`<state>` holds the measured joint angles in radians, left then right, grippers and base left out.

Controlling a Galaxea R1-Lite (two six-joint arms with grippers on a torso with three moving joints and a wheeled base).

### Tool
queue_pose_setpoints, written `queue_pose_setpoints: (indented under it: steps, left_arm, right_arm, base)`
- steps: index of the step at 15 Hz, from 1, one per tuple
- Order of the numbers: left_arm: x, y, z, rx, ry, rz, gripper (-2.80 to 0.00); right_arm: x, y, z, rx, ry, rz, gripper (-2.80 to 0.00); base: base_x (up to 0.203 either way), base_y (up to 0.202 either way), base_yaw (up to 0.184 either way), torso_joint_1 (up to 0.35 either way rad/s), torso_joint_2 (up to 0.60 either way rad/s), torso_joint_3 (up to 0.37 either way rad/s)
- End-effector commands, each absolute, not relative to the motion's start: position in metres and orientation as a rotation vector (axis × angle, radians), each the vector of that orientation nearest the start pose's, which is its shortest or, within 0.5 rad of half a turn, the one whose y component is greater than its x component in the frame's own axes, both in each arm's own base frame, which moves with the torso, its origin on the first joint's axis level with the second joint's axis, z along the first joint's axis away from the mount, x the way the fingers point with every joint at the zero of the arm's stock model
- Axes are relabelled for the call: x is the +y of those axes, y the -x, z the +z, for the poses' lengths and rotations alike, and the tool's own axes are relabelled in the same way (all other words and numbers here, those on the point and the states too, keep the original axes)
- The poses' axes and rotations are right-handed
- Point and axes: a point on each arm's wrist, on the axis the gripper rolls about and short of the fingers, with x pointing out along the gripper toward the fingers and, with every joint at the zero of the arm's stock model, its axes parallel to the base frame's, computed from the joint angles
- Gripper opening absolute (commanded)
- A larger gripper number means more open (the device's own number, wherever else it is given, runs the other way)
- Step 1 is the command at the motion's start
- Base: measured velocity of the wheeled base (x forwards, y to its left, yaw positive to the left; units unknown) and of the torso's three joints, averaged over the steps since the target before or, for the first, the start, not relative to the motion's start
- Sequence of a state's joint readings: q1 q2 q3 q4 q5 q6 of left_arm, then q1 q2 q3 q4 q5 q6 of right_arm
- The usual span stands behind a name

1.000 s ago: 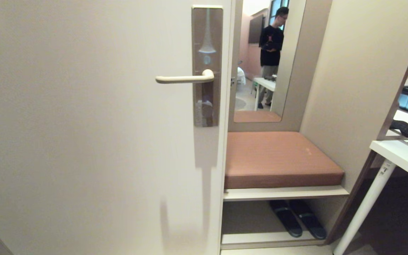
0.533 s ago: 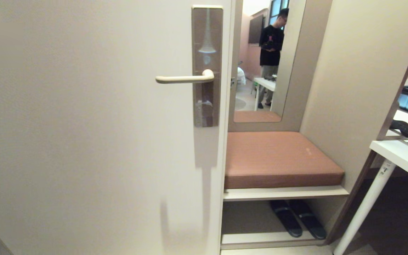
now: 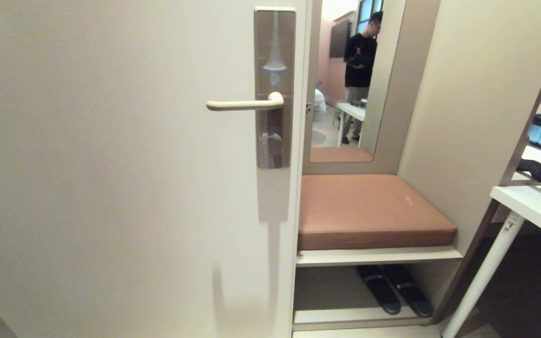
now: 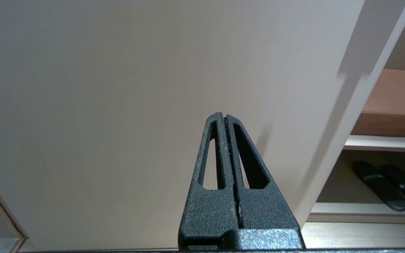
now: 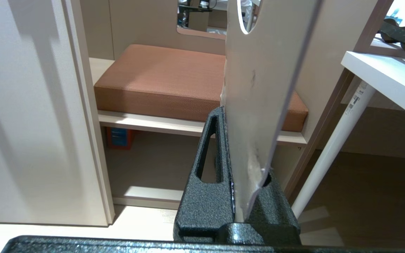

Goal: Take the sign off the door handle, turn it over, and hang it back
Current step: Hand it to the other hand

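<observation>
The beige door handle (image 3: 244, 104) juts level from its bronze plate (image 3: 274, 56) on the cream door (image 3: 111, 178), and nothing hangs on it. Neither arm shows in the head view. In the right wrist view my right gripper (image 5: 225, 113) is shut on the lower end of the sign (image 5: 258, 80), a flat pale panel standing up from the jaws with part of its oval hole (image 5: 247, 17) at its far end. The sign faces the cushioned bench, to the right of the door's edge. My left gripper (image 4: 223, 116) is shut on nothing, pointing at the bare door (image 4: 118, 88).
Right of the door is a niche with a brown cushion (image 3: 369, 211), dark slippers (image 3: 392, 291) underneath and a mirror (image 3: 345, 117) showing a standing person (image 3: 359, 61). A white table (image 3: 538, 206) with a slanted leg (image 3: 482, 277) stands at the far right.
The door, the handle and the view have stayed put. Only the person in the mirror has shifted slightly.
</observation>
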<state>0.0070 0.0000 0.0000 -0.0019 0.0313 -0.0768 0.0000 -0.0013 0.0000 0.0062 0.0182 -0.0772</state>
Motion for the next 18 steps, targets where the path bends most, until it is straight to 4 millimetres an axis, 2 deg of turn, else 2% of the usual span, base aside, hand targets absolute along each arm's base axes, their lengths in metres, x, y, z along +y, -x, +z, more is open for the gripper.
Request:
queue_pose_setpoints:
  steps: [1, 8, 18]
  left_arm:
    - [0.0005, 0.0228, 0.0756, -0.003, 0.078, 0.04, -2.8]
    - [0.0005, 0.0228, 0.0756, -0.003, 0.078, 0.04, -2.8]
    - [0.0005, 0.0228, 0.0758, -0.005, 0.077, 0.038, -2.8]
  right_arm:
    - [0.0004, 0.0228, 0.0749, 0.005, 0.078, 0.019, -2.8]
    - [0.0004, 0.0228, 0.0749, 0.005, 0.078, 0.019, -2.8]
    - [0.0004, 0.0228, 0.0749, 0.005, 0.078, 0.019, -2.8]
  base:
    - [0.0, 0.0, 0.0, 0.0, 0.0, 0.0]
    - [0.001, -0.022, -0.001, 0.001, 0.0, 0.0]
    - [0.0, -0.188, 0.0, 0.002, 0.0, 0.002]
